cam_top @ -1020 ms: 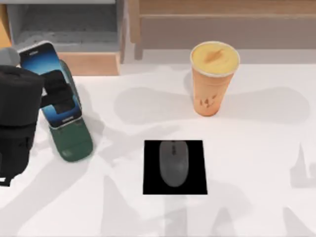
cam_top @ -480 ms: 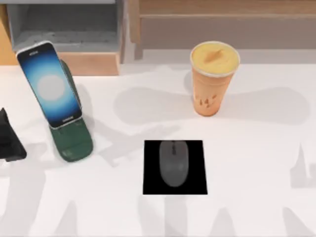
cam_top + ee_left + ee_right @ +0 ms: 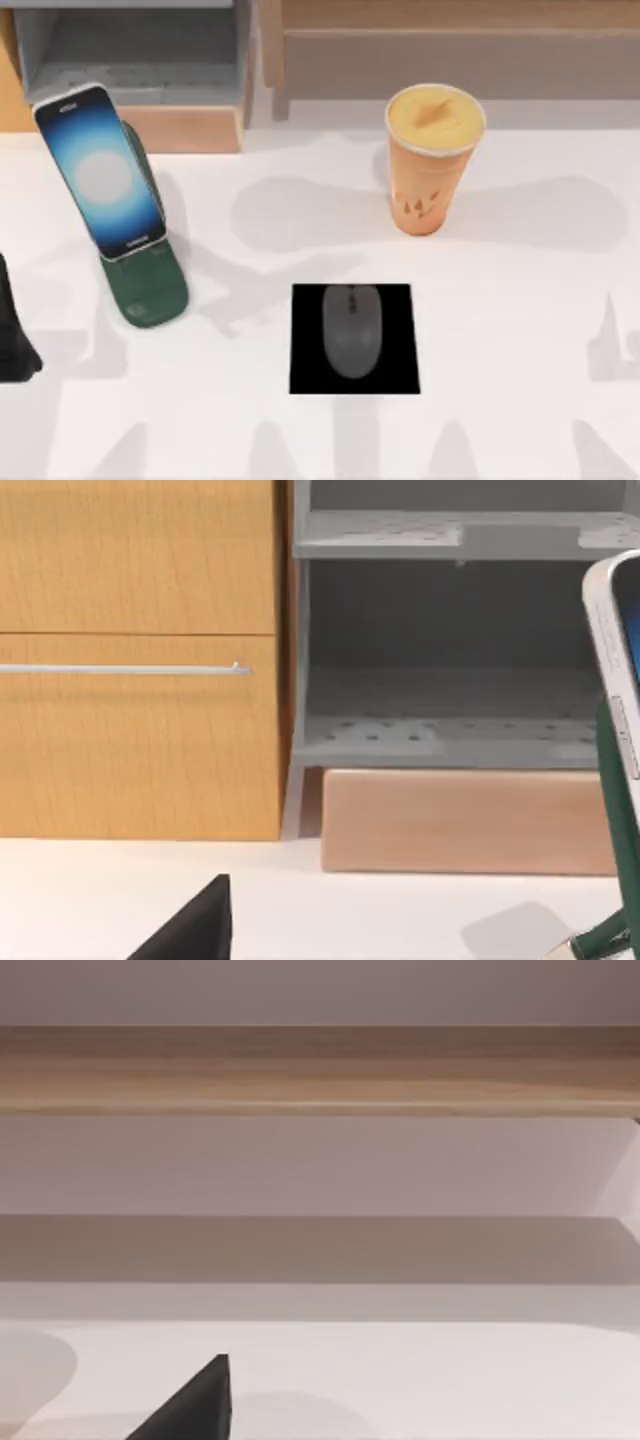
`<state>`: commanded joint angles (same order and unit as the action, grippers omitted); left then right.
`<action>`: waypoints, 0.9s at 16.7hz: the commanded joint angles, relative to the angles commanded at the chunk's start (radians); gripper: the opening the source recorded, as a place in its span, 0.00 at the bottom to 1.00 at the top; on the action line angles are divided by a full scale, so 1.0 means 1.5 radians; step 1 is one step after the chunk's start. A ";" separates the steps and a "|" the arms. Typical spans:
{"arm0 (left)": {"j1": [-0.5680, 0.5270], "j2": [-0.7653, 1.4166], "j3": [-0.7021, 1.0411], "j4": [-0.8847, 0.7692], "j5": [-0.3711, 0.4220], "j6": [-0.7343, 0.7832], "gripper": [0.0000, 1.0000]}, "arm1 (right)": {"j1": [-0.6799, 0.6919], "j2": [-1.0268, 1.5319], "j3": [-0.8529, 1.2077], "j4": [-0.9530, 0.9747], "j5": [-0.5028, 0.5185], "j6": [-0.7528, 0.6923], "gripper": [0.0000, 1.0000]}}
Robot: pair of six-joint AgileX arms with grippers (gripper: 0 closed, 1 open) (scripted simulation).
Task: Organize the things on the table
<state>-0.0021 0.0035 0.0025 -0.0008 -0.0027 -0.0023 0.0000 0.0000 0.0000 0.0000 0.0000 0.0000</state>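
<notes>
No legible txt; dark marks on cup unreadable.

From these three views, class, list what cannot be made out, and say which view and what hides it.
- Left gripper: top view, cut by the left edge; fingers only partly seen.
- Right gripper: right wrist view, one dark tip at the frame's edge.
- Smartphone: left wrist view, screen cut off by the frame's edge.
- Phone stand: top view, its upper part hidden behind the smartphone.
- Cup: top view, its print too small to read.
</notes>
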 joint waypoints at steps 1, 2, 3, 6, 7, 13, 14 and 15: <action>0.001 -0.002 -0.002 0.001 0.002 0.002 1.00 | 0.000 0.000 0.000 0.000 0.000 0.000 1.00; 0.001 -0.002 -0.002 0.001 0.002 0.002 1.00 | 0.000 0.000 0.000 0.000 0.000 0.000 1.00; 0.001 -0.002 -0.002 0.001 0.002 0.002 1.00 | 0.000 0.000 0.000 0.000 0.000 0.000 1.00; 0.001 -0.002 -0.002 0.001 0.002 0.002 1.00 | 0.000 0.000 0.000 0.000 0.000 0.000 1.00; 0.001 -0.002 -0.002 0.001 0.002 0.002 1.00 | 0.004 0.006 0.001 0.003 0.004 0.001 1.00; 0.001 -0.002 -0.002 0.001 0.002 0.002 1.00 | 0.106 0.181 0.039 0.089 0.097 0.012 1.00; 0.001 -0.002 -0.002 0.001 0.002 0.002 1.00 | 0.135 0.231 0.050 0.113 0.122 0.015 1.00; 0.001 -0.002 -0.002 0.001 0.002 0.002 1.00 | 0.166 0.288 0.062 0.140 0.147 0.018 1.00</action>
<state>0.0000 0.0000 0.0000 0.0000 0.0000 0.0000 0.2493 0.4326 0.0935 0.2107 0.2212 0.0272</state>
